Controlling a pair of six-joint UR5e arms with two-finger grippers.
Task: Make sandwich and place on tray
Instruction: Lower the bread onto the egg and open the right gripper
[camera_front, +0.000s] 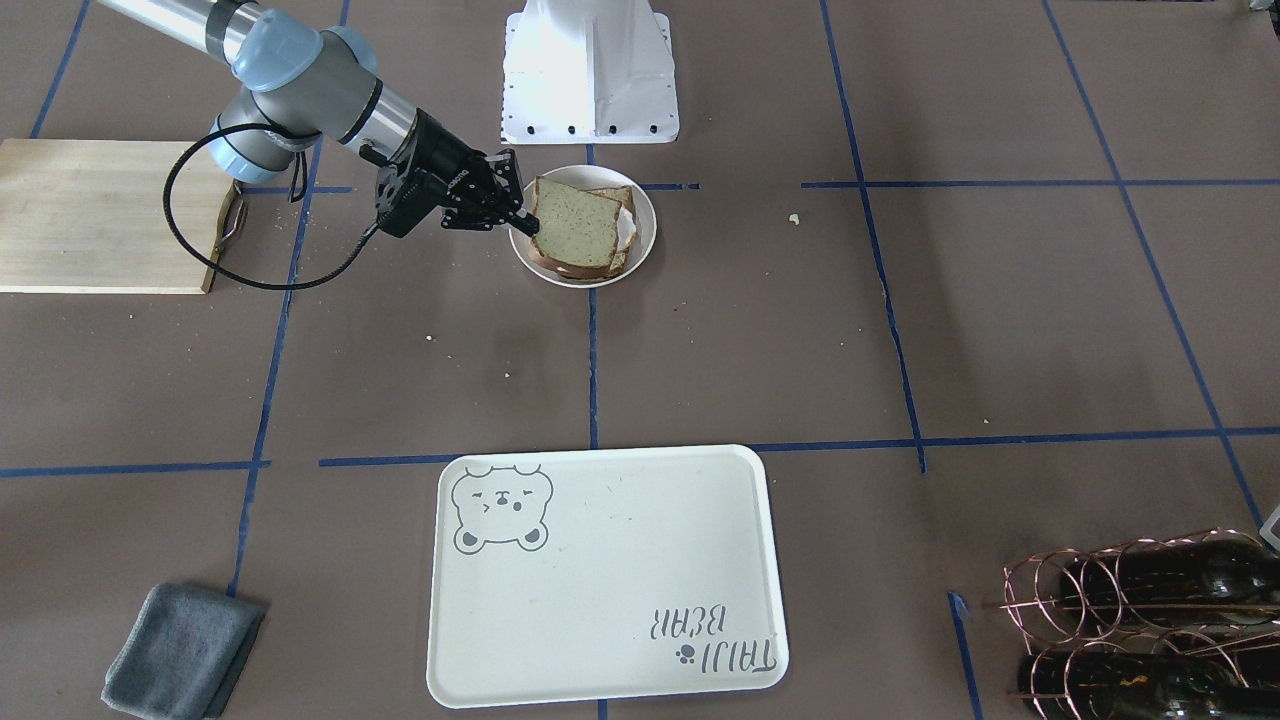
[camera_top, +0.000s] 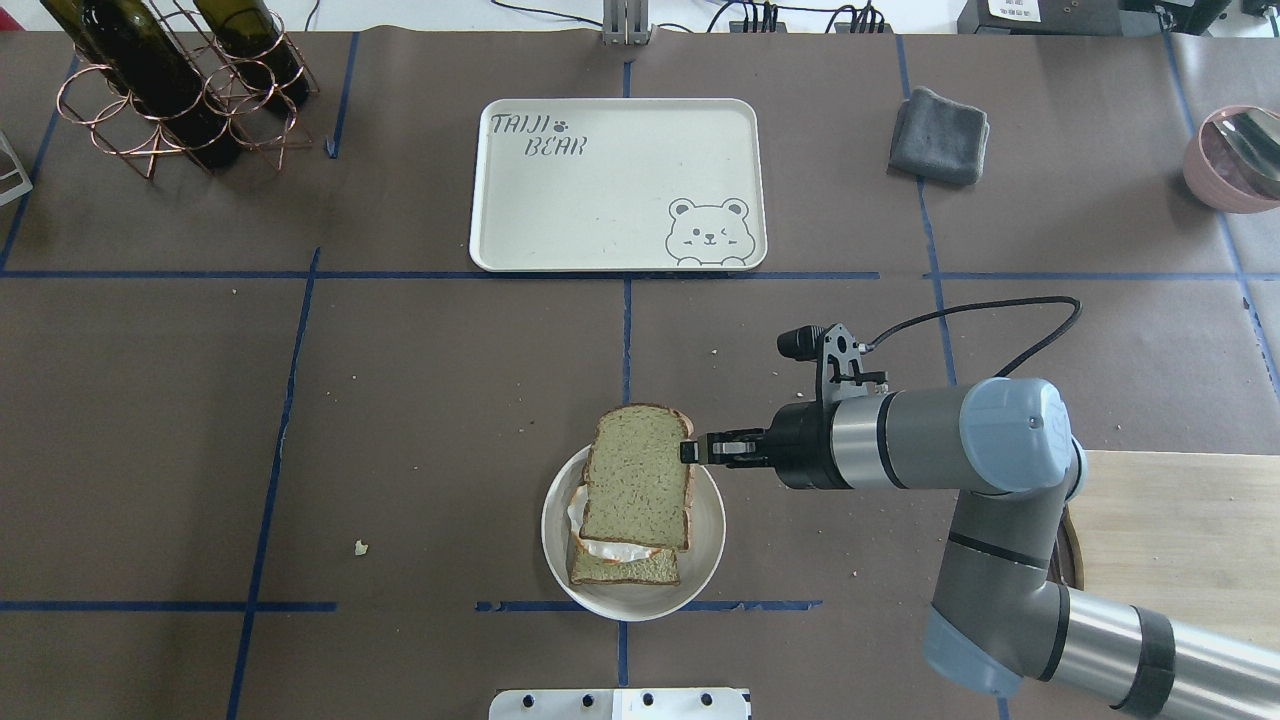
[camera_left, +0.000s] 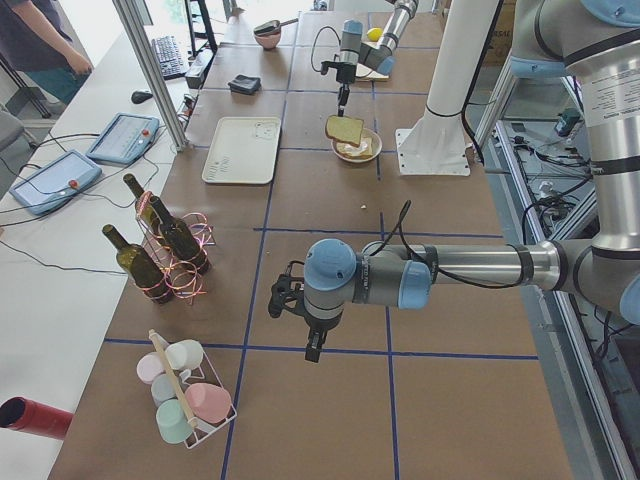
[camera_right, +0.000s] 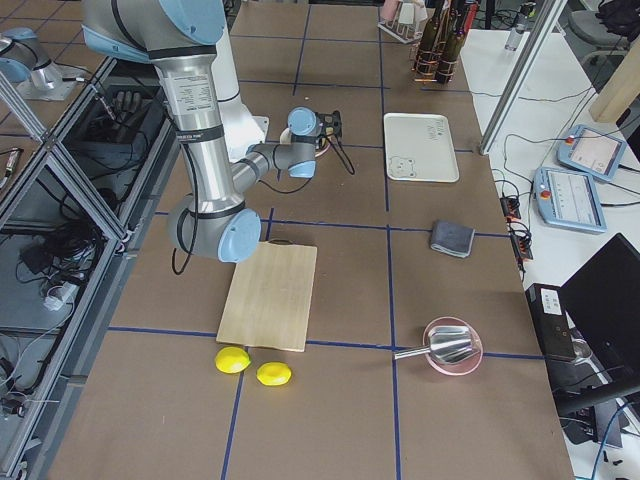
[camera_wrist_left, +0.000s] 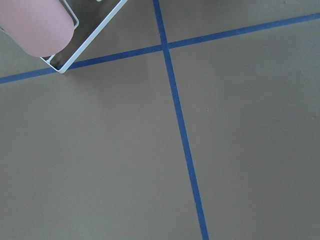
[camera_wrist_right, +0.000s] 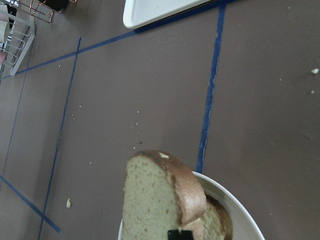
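Sitting on a round white plate (camera_top: 700, 560) near the robot's base, the sandwich (camera_top: 636, 500) is stacked from two square tan bread slices with dark brown crust and a white fried egg (camera_top: 615, 549) showing between them. The upper bread slice (camera_top: 638, 470) lies askew over the lower one (camera_top: 625, 571) and looks tipped up on the side nearest the right gripper (camera_top: 690, 451). The black fingers of that gripper are pinched on the crust edge of the upper bread slice — the right wrist view shows a fingertip (camera_wrist_right: 178, 234) against the bread.

The large cream-white plastic tray with the grey bear drawing (camera_top: 600, 200) lies well apart from the plate, across the brown table (camera_top: 420, 400); the sandwich is not yet on it. A pale wooden cutting board (camera_front: 90, 215) lies beside the right arm, and a folded grey cloth (camera_top: 940, 135) lies near the tray.

The left gripper (camera_left: 312, 350) hangs over the table far down its length, its fingers spread wide open.
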